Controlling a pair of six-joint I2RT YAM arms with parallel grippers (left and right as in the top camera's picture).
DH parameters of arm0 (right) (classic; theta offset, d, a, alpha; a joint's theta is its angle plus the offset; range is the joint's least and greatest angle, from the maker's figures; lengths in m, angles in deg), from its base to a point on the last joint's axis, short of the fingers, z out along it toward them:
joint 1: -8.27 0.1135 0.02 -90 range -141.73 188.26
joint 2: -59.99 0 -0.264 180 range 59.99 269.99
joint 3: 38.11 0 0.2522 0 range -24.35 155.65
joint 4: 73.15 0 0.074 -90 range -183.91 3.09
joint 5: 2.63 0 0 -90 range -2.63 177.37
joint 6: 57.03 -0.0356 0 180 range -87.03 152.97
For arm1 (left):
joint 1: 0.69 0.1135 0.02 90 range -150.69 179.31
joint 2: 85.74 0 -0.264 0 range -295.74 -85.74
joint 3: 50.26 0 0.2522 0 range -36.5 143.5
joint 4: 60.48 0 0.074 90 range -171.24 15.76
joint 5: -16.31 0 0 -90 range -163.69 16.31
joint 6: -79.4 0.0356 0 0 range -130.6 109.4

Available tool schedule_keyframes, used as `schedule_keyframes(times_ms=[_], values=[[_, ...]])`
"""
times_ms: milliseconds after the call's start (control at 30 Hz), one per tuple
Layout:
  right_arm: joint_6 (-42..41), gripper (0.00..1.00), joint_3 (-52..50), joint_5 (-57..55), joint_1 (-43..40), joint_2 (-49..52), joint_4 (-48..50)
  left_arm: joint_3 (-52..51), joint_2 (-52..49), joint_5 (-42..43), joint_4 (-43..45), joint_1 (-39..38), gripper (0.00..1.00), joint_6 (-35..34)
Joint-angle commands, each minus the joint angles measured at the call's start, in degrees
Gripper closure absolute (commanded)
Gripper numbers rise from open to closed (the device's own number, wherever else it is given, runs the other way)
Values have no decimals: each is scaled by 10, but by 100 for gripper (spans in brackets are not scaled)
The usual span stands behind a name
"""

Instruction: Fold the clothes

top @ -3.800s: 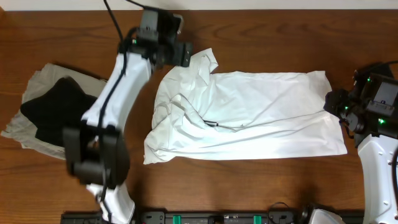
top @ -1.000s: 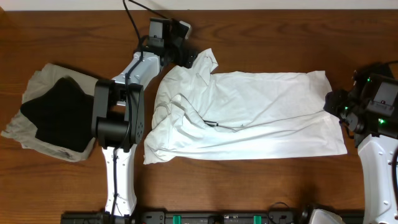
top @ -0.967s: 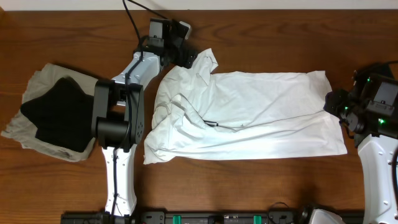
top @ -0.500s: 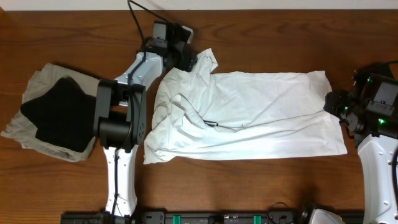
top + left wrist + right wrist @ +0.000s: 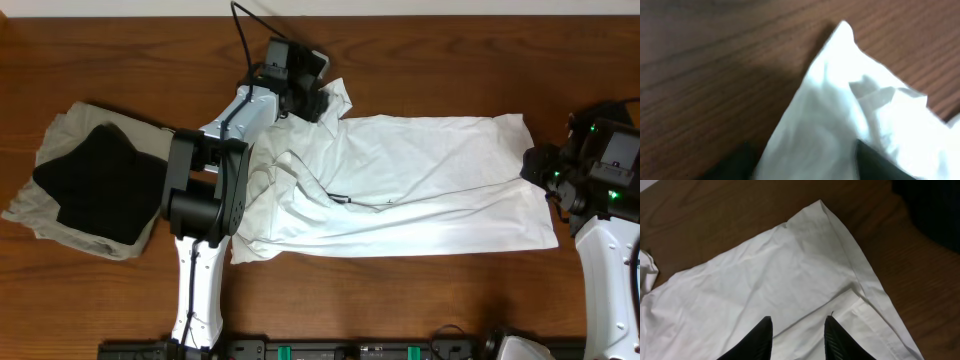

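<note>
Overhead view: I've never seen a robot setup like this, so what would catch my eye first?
A big wrinkled white garment sprawls across the middle of the dark wooden table. The left tool sits at its bunched corner on the far side, and the right tool is at its right edge. A black garment lies on a beige one at the table's left end.
</note>
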Motion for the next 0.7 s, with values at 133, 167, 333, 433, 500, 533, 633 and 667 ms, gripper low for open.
schedule_keyframes(times_ms=[133, 167, 333, 433, 500, 533, 633, 667], values=[[7, 67, 2, -2, -4, 2, -2, -7, -33, -3, -34, 1, 82, -3], [7, 67, 2, -2, -4, 2, -2, -7, -33, -3, -36, 1, 87, -2], [7, 67, 2, -2, -4, 2, -2, -7, -25, -3, -37, 1, 94, -3], [7, 68, 2, -2, -4, 2, -2, -7, -7, -3, -37, 1, 94, -3], [7, 68, 2, -2, -4, 2, 0, -7, 7, -3, -37, 1, 94, -3], [7, 68, 2, -2, -4, 2, 2, -7, 17, -3, -38, 1, 94, -5], [7, 68, 2, -18, -4, 3, 9, -7, 45, -3, -54, 4, 94, -40], [7, 69, 2, -26, -4, 6, 11, -7, 55, -3, -67, 7, 94, -59]])
